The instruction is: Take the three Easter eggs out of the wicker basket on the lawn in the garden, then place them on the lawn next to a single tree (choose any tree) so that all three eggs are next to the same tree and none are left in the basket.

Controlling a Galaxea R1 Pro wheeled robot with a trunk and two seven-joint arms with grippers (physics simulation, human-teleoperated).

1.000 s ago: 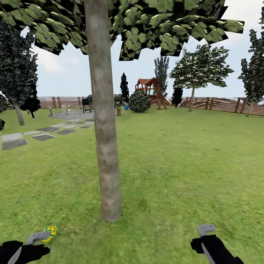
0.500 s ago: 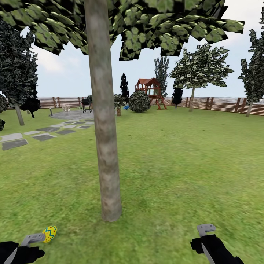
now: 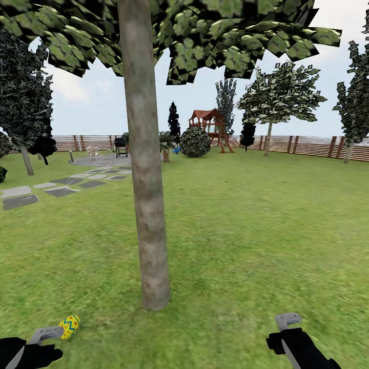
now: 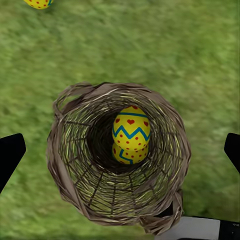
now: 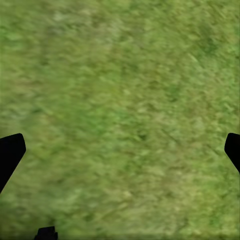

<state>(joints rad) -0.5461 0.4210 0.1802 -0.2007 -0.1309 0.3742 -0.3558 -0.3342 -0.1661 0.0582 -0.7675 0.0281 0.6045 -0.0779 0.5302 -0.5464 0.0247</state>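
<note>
While the lawn (image 3: 246, 230) spreads wide around the tree (image 3: 146, 205), whose trunk stands just ahead of the robot, one egg (image 3: 69, 326) already lies on the grass near the trunk base, at the left tool (image 3: 48, 334); whether it touches the finger can't be told from the head view. Left wrist view looks straight down into the wicker basket (image 4: 67, 165), two eggs stacked inside, upper egg (image 4: 131, 128) on top of lower egg (image 4: 125, 155), a third egg on the grass beyond the rim. Left tool is spread wide, finger tips at the frame edges, holding nothing. Right tool (image 3: 287, 322) hovers over bare grass, also wide open and empty. Judged step: fetch the next egg. Do it well by centring on the upper egg, descending plumb so fingers clear the woven rim and handle, closing on the egg's middle, lifting straight. Risk: nudging the basket or squeezing off-centre so the egg slips.
</note>
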